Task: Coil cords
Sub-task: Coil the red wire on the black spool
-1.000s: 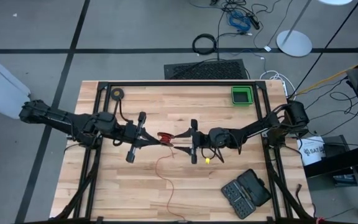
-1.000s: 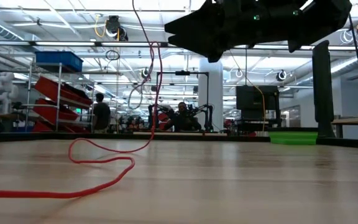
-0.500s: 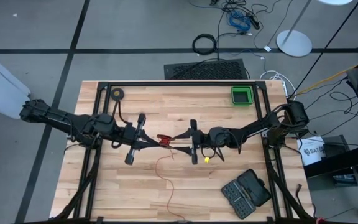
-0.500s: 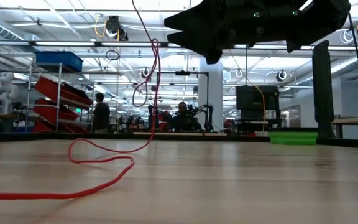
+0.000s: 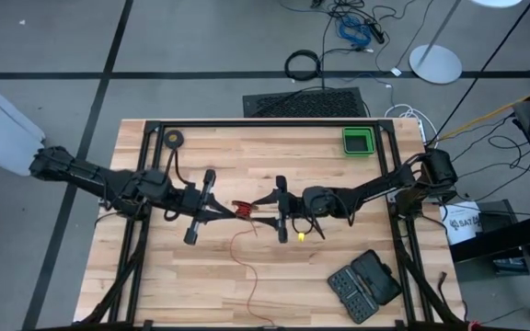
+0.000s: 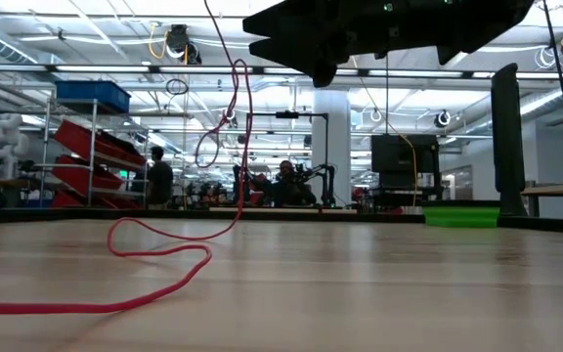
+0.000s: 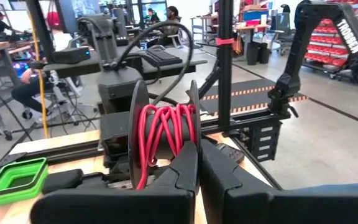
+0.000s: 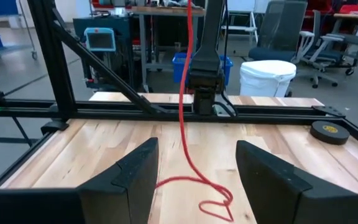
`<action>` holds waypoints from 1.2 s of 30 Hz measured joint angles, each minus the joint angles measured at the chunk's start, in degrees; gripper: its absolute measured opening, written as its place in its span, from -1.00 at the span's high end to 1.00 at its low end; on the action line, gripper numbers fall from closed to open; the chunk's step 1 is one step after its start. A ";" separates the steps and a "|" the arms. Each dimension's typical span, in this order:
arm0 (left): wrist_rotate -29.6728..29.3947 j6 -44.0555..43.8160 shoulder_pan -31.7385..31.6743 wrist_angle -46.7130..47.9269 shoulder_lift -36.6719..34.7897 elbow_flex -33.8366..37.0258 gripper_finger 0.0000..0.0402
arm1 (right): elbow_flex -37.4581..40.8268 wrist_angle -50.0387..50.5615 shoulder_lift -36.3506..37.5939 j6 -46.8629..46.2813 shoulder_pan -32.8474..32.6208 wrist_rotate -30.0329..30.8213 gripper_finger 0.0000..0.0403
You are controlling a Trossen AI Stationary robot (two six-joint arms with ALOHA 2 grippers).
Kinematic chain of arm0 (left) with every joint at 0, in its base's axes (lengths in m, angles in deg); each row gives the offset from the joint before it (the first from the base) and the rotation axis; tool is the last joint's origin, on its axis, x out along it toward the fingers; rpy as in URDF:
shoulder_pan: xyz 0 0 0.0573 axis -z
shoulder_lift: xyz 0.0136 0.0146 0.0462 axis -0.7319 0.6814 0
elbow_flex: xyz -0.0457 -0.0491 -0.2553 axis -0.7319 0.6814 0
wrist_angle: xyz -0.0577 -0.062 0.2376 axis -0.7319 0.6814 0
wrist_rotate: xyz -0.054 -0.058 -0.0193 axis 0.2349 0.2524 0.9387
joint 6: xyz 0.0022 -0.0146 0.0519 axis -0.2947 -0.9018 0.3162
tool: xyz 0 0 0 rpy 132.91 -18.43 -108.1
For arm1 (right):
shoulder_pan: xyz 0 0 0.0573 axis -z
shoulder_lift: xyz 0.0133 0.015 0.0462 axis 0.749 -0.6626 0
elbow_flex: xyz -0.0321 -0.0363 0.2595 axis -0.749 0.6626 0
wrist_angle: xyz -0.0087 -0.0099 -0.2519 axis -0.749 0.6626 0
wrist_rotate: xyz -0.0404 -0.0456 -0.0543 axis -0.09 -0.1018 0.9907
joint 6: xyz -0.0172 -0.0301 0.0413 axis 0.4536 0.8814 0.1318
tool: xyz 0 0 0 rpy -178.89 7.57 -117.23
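The red cord (image 7: 163, 134) is partly wound on a small dark spool (image 5: 243, 209) held above the middle of the table. My left gripper (image 7: 198, 155) reaches in level from the table's left and is shut at the spool. The cord's loose end (image 5: 247, 267) drops from the spool and lies in slack curves (image 6: 164, 264) on the wood, running to the near edge. My right gripper (image 5: 267, 210) faces the spool from the right and is open. In the right wrist view the hanging cord (image 8: 183, 112) passes beyond its fingers (image 8: 138, 171), untouched. My left gripper pinches the lower rim of one spool disc (image 7: 193, 140) between its two shut fingers. The fingers come in level from the table's left. The spool is lifted clear of the table with its discs upright, and the cord hangs slack below it.
A green tray (image 5: 358, 141) stands at the far right of the table and a dark tape roll (image 5: 172, 140) at the far left. A black case (image 5: 364, 283) lies near the right front corner. A black frame (image 5: 265, 124) borders the table.
My right gripper has edged toward the spool and the left gripper and risen a little, staying open. The hanging stretch of cord has swayed slightly. The spool stays where it was.
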 joint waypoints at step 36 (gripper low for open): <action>-3.45 0.07 3.66 -0.58 0.00 -0.07 0.96 | -17.61 12.51 -13.98 3.27 -0.53 -0.42 0.00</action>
